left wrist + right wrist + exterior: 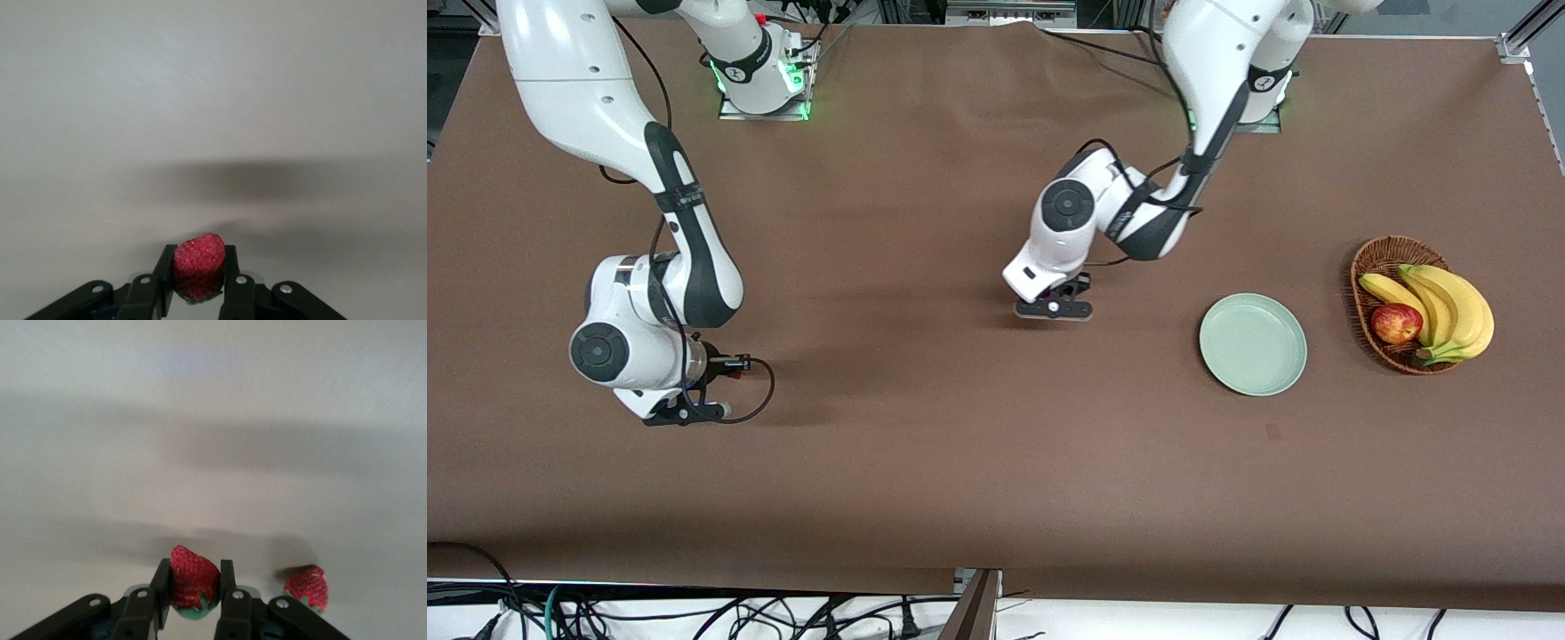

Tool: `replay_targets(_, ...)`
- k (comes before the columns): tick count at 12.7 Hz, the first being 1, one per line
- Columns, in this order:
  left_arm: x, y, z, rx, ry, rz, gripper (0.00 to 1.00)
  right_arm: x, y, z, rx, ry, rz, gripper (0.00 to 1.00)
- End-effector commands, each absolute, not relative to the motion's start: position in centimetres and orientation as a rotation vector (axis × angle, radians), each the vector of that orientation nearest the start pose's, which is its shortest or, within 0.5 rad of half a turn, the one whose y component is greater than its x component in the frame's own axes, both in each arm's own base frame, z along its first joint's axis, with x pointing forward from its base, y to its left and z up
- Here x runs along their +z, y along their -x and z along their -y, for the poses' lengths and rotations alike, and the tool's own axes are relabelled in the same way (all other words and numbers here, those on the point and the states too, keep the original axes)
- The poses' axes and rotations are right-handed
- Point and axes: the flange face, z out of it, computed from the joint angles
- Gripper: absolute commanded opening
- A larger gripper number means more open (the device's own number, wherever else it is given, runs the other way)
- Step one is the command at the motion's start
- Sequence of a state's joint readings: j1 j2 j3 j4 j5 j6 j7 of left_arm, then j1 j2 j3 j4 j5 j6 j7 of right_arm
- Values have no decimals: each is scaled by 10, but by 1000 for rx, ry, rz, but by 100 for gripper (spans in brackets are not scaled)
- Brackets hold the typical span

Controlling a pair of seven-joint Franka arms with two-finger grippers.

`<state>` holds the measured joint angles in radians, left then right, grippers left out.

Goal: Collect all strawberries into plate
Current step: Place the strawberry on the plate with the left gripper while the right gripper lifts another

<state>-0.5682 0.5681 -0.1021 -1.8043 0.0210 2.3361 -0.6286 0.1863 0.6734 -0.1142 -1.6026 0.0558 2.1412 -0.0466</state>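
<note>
My left gripper point(1054, 308) is low over the middle of the table, shut on one strawberry point(198, 257) that sits between its fingers. My right gripper point(682, 412) is low at the right arm's end of the table, shut on a second strawberry point(193, 583). A third strawberry point(308, 588) lies on the cloth close beside the right gripper. Only a bit of strawberry, by the right gripper, shows in the front view. The pale green plate point(1253, 344) lies toward the left arm's end, with nothing in it, well apart from both grippers.
A wicker basket point(1378, 258) with bananas point(1449, 307) and a red-yellow apple point(1395, 323) stands beside the plate, at the left arm's end of the table. A brown cloth point(925, 444) covers the table.
</note>
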Motion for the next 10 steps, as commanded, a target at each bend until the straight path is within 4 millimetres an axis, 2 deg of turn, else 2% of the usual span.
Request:
replay_targets(1, 265, -532, 302, 106, 3134, -186, 0, 281, -683, -93, 95, 3112, 242, 22)
replay_targets(2, 271, -544, 265, 105, 3136, -219, 0, 299, -681, -112, 76, 3091, 279, 22)
replay_targets(3, 275, -549, 237, 110, 3129, -305, 0, 313, -681, -133, 55, 3071, 323, 22)
replay_targets(4, 274, -553, 205, 123, 3123, -369, 0, 332, -685, -154, 23, 3052, 364, 22)
replay_targets(5, 273, -561, 174, 127, 3110, -457, 0, 353, -685, -186, -4, 3033, 404, 22)
replay_targets(6, 269, -569, 141, 139, 3103, -529, 0, 367, -684, -208, -29, 3034, 370, 22)
replay_targets(7, 262, -575, 115, 150, 3096, -588, 0, 371, -680, -228, -39, 3038, 311, 22)
replay_targets(8, 257, -578, 94, 163, 3090, -589, 0, 376, -673, -258, -58, 3035, 287, 22)
replay_targets(9, 250, -579, 80, 181, 3082, -594, 6, 377, -665, -288, -69, 3036, 257, 22)
replay_targets(10, 242, -580, 70, 194, 3073, -624, 36, 377, -657, -319, -79, 3033, 186, 22)
